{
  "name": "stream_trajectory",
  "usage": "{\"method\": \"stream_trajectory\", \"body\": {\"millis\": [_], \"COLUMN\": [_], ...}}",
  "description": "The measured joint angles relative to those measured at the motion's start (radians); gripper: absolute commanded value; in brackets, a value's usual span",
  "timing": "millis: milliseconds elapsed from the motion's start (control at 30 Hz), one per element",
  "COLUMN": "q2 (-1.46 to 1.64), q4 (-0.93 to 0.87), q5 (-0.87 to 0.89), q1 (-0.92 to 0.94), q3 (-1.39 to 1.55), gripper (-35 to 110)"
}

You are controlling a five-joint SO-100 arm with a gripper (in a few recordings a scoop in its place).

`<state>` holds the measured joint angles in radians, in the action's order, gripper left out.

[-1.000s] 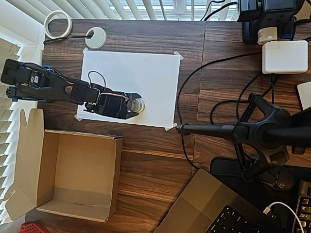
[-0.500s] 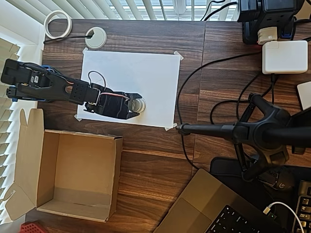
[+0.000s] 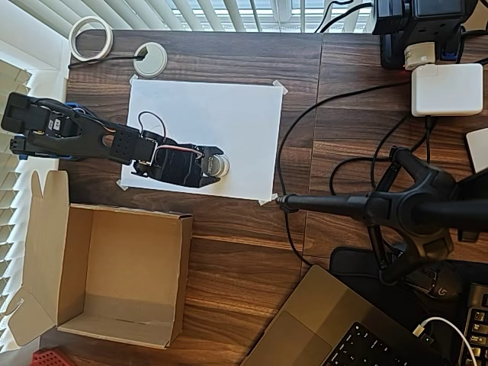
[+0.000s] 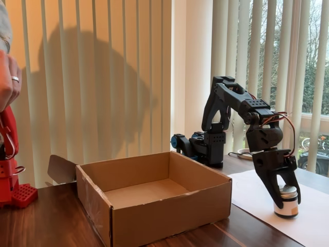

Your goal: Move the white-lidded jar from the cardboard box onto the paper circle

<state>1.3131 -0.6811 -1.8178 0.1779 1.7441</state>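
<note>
We find the white-lidded jar (image 4: pixel 287 201), squat and round with a flat pale lid, standing upright on the white taped sheet (image 3: pixel 229 114), with the black gripper (image 4: pixel 286 195) straddling it from above; whether the fingers press it we cannot tell. The cardboard box (image 4: pixel 154 200), brown corrugated with open flaps, sits apart on the dark wood-grain tabletop (image 3: pixel 229 252). Black cables (image 3: pixel 305 122) curve beside the sheet
</note>
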Motion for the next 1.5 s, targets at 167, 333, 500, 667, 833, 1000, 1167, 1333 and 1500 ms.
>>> {"method": "stream_trajectory", "body": {"millis": [167, 333, 500, 667, 833, 1000, 1167, 1333, 1500], "q2": [0.005, 0.025, 0.072, 0.127, 0.209, 0.387, 0.649, 0.948, 1.184], "q4": [0.002, 0.002, 0.020, 0.038, 0.055, 0.055, 0.055, 0.031, -0.097], "q5": [0.000, 0.017, 0.046, 0.064, 0.094, 0.293, 0.584, 0.890, 1.137], "q1": [-0.002, -0.003, -0.014, -0.021, -0.035, -0.043, -0.067, -0.098, -0.137], "q3": [0.000, 0.020, 0.051, 0.058, 0.087, 0.175, 0.365, 0.614, 0.798], "gripper": [31, 31, 31, 31, 31, 31, 25, 21, 15]}}
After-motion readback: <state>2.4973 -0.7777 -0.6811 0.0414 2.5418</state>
